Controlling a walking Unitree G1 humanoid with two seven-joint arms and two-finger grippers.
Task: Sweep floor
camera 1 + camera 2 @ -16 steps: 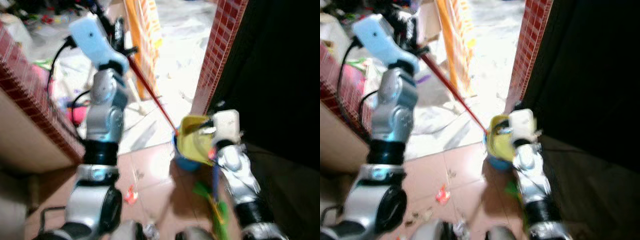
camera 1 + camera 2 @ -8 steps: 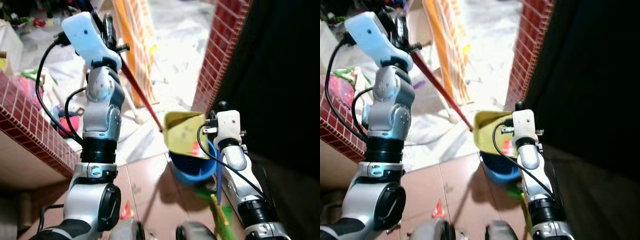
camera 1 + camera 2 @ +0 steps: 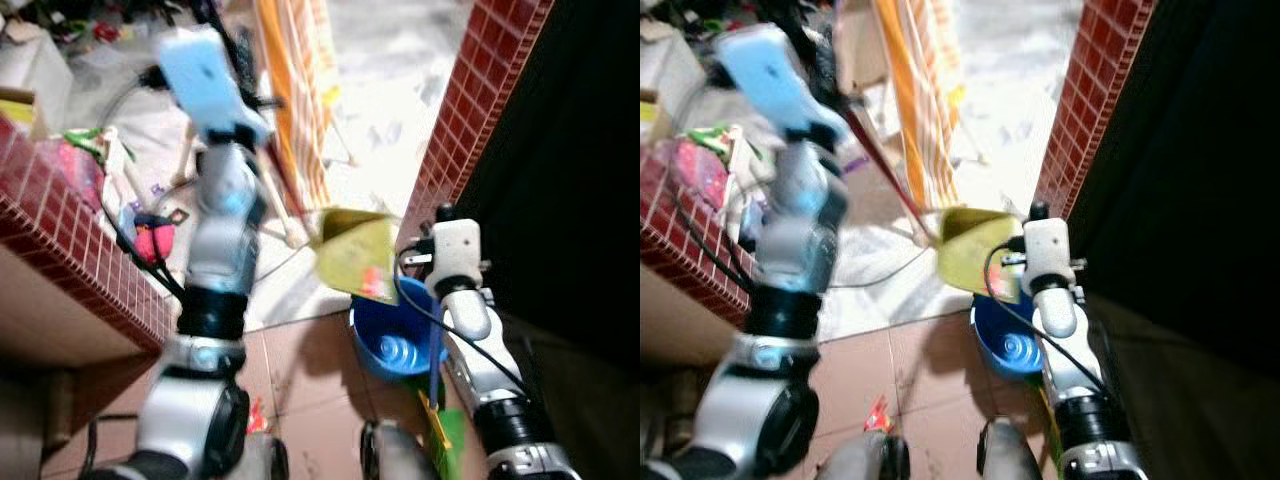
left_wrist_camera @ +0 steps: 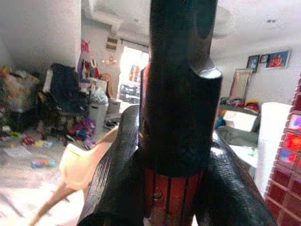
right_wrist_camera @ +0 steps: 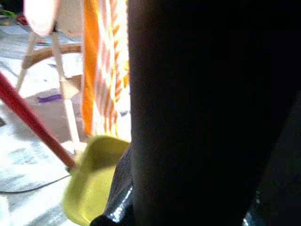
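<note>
Yellow dustpan (image 3: 352, 255) up in the air, tipped over the blue bucket (image 3: 395, 335), with a bit of red trash on its low edge. Joined to a long red handle (image 3: 880, 165) going up and away from the bucket to the left gripper (image 4: 176, 155). Left gripper's black fingers (image 4: 113, 174) squeezed tight around the red handle, seen up close in the left wrist view. Left arm (image 3: 215, 290) blurry, reaching high above the bucket.

Right gripper (image 3: 440, 215) just above the bucket, next to the dustpan. Cannot tell if open or closed; right wrist view mostly dark, with the yellow pan and the red stick to one side. Green broom (image 3: 440, 430) leaning by the right arm (image 3: 480, 370), just below the bucket.

Blue bucket on the reddish tile floor (image 3: 925, 365), beside a red brick pillar (image 3: 475, 110). Small red scrap (image 3: 878, 412) on the tiles, near the bucket. Orange-and-white striped drying rack (image 3: 295, 90) past the bucket. Low red brick wall (image 3: 75, 255) well apart from the bucket, on the left arm's side, with toys and clutter behind it.
</note>
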